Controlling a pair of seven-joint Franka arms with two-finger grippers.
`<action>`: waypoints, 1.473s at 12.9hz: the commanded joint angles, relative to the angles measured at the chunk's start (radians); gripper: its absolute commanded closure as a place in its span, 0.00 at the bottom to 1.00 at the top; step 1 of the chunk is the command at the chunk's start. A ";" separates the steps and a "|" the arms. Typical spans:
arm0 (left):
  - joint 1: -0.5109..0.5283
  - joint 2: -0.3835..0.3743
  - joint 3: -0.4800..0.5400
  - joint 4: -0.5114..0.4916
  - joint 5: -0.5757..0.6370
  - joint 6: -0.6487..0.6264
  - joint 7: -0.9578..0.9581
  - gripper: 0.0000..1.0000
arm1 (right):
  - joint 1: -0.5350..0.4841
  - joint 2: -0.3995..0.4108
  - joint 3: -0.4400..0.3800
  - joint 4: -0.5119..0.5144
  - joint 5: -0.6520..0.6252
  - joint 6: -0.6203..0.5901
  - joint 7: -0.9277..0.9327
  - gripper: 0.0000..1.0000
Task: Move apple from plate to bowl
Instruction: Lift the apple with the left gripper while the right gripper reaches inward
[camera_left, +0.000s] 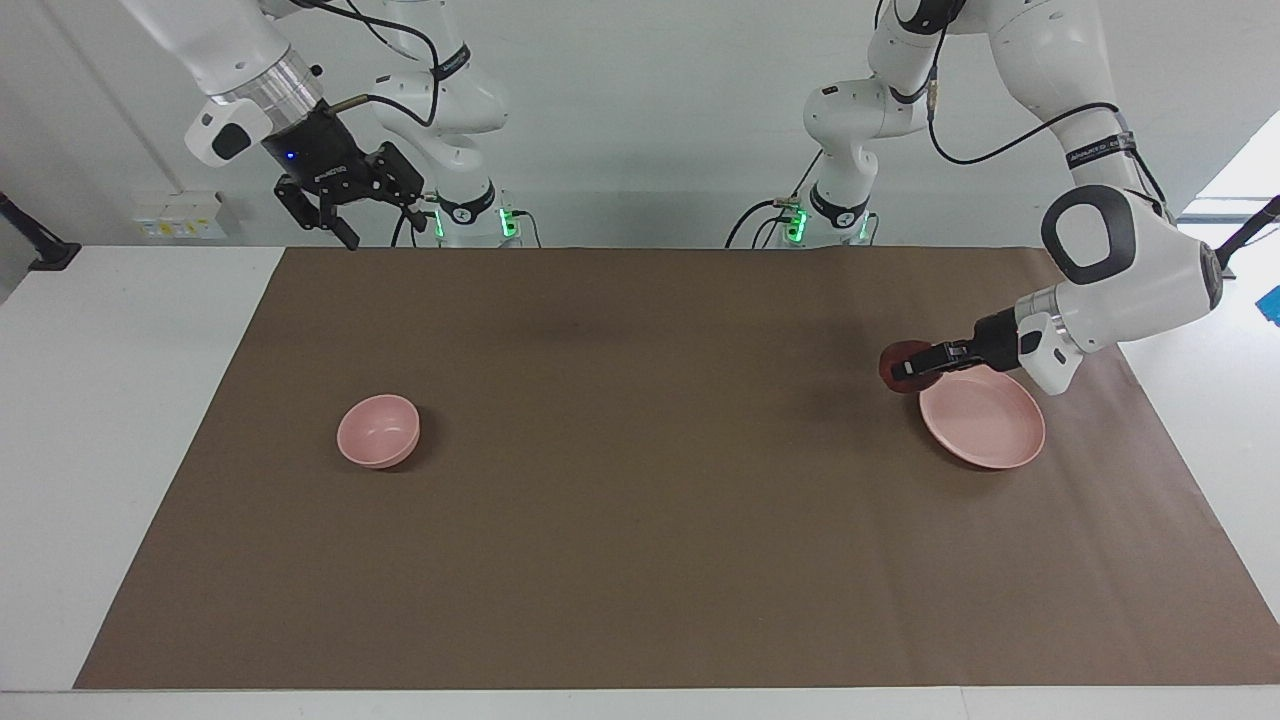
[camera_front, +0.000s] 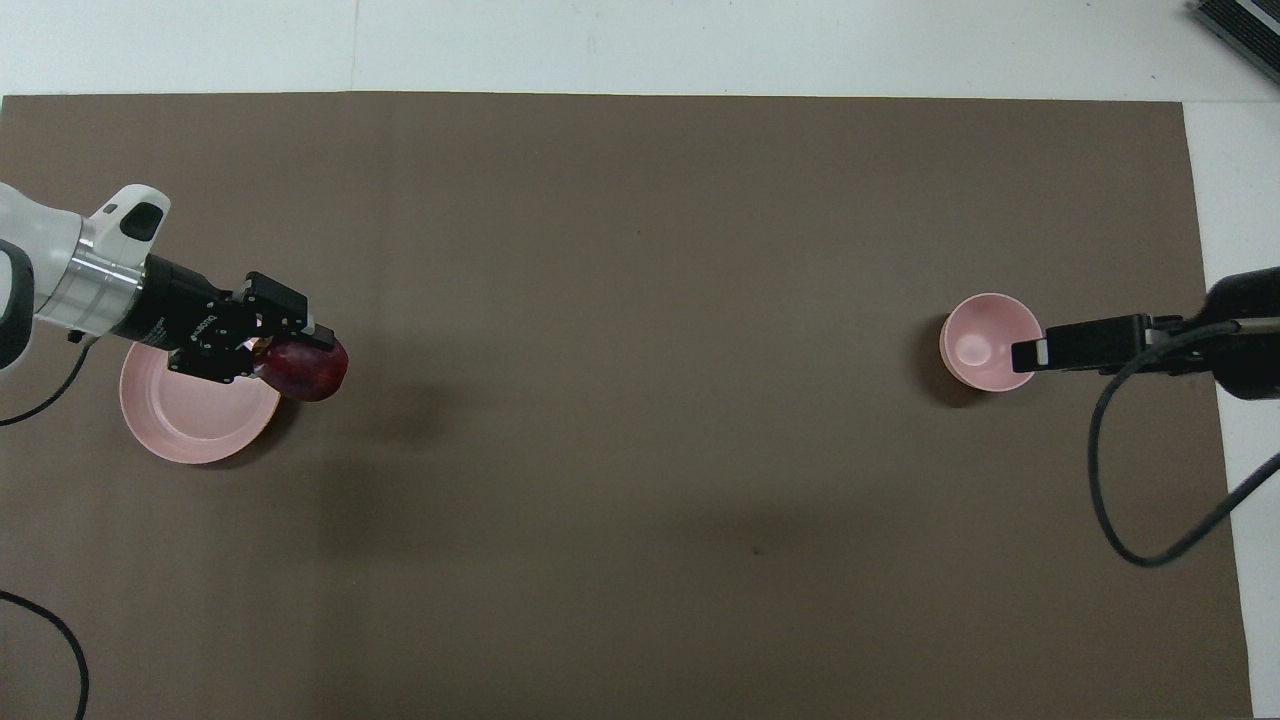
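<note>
My left gripper (camera_left: 918, 366) is shut on the dark red apple (camera_left: 897, 366) and holds it in the air over the rim of the wide pale pink plate (camera_left: 985, 428), on the side toward the table's middle. The overhead view shows the same: the left gripper (camera_front: 300, 352), the apple (camera_front: 310, 374) and the bare plate (camera_front: 185, 418). The small deep pink bowl (camera_left: 378, 430) stands empty toward the right arm's end of the table. My right gripper (camera_left: 345, 212) is moving, open, raised high by its base. In the overhead view the right gripper (camera_front: 1032, 355) overlaps the bowl's (camera_front: 978, 340) edge.
A brown mat (camera_left: 640, 520) covers the table between plate and bowl. A black cable (camera_front: 1120, 500) hangs from the right arm past the mat's edge.
</note>
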 joint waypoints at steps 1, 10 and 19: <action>-0.057 -0.008 0.018 -0.022 0.008 0.034 -0.054 1.00 | -0.008 0.029 0.004 -0.032 0.082 0.038 -0.095 0.00; -0.100 -0.026 0.012 -0.068 -0.013 0.005 -0.189 1.00 | 0.075 0.095 0.011 -0.102 0.388 0.133 -0.134 0.00; -0.225 -0.031 0.001 -0.065 -0.470 -0.009 -0.598 1.00 | 0.137 0.075 0.011 -0.281 0.672 0.205 -0.302 0.00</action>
